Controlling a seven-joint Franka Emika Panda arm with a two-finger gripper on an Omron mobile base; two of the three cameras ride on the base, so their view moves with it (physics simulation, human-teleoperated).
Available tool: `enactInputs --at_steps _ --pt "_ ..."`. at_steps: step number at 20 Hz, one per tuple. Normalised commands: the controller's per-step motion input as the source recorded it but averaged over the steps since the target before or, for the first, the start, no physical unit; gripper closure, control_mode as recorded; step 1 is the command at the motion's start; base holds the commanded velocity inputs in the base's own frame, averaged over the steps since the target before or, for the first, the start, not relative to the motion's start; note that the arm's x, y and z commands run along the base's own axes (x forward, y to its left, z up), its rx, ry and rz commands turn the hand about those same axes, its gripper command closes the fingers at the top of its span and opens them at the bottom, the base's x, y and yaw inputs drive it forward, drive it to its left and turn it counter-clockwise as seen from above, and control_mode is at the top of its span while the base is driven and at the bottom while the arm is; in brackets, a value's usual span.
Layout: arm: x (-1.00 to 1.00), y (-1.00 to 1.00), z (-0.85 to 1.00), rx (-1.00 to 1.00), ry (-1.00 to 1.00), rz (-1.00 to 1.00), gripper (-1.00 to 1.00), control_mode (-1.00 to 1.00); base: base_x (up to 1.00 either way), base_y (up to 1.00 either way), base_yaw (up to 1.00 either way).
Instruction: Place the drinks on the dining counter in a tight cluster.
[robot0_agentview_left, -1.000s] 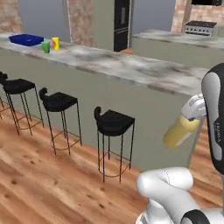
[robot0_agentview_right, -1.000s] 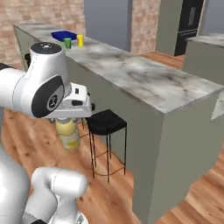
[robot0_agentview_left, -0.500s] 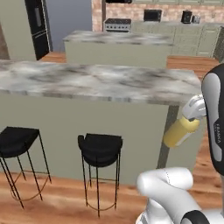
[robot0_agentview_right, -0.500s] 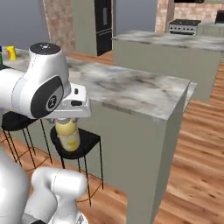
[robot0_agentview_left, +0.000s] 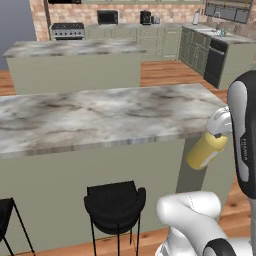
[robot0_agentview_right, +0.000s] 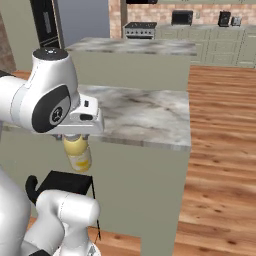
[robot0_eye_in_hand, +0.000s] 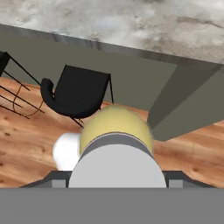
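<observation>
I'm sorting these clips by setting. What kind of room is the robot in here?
Most likely a home kitchen with a dining area: a marble-topped dining counter with a black stool at its front, and a stove and microwave along the brick back wall.

Yellow bottle (robot0_agentview_left: 205, 150): pale butter-yellow body, grey cap (robot0_eye_in_hand: 116, 164).
Dining counter (robot0_agentview_left: 90, 117): top grey-white marble with darker smoky veining; base plain grey-green.
Stool (robot0_agentview_left: 114, 204): black seat, thin black legs.
Floor (robot0_agentview_right: 220, 165): warm orange-brown wood planks with darker grain.
Second island (robot0_agentview_left: 75, 48): grey-white veined marble top on a grey-green base.
Back wall (robot0_agentview_left: 37, 15): reddish-brown brick pattern.
Cabinets (robot0_agentview_left: 150, 35): muted grey-green.
Stove (robot0_agentview_left: 69, 31): grey steel, dark top.
Robot arm (robot0_agentview_right: 42, 97): white shell, dark joint discs.
</observation>
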Motion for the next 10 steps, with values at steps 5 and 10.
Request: enactInputs --at_steps 5,10 --pt "0.00 0.00 0.00 0.00 0.00 0.00 1.00 1.00 0.01 0.00 0.00" --pt "0.00 0.00 0.00 0.00 0.00 0.00 1.00 1.00 0.00 0.00 0.00"
